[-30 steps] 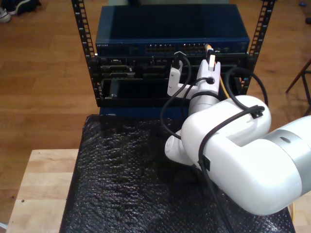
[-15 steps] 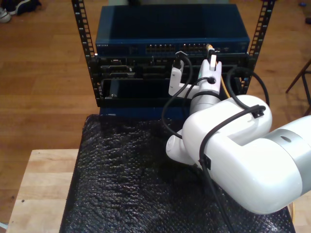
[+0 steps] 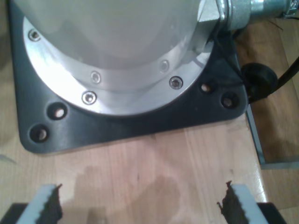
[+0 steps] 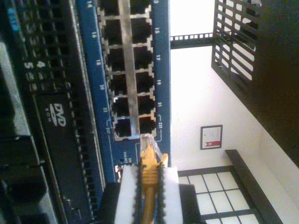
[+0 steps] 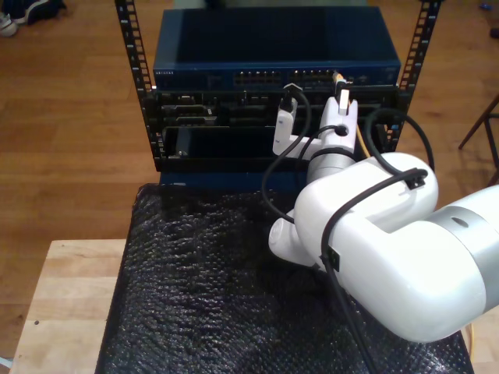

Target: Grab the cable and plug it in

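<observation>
Now my second tool (image 4: 150, 186) has crept closer to the blue switch (image 5: 277, 58) over the last second, edging toward the exterior view's right along the port row. It's clenched on the cable (image 4: 150, 175), whose clear plug (image 4: 148, 143) pokes out just short of the end pair of ports (image 4: 134, 125), not yet seated. I judge I'm lined up for the final push, though whether the plug is squared to the socket I can't tell. My first tool (image 3: 140, 205) sits released, hanging over the bare wooden desk (image 3: 140, 158) beside an arm's black base plate (image 3: 224, 112).
</observation>
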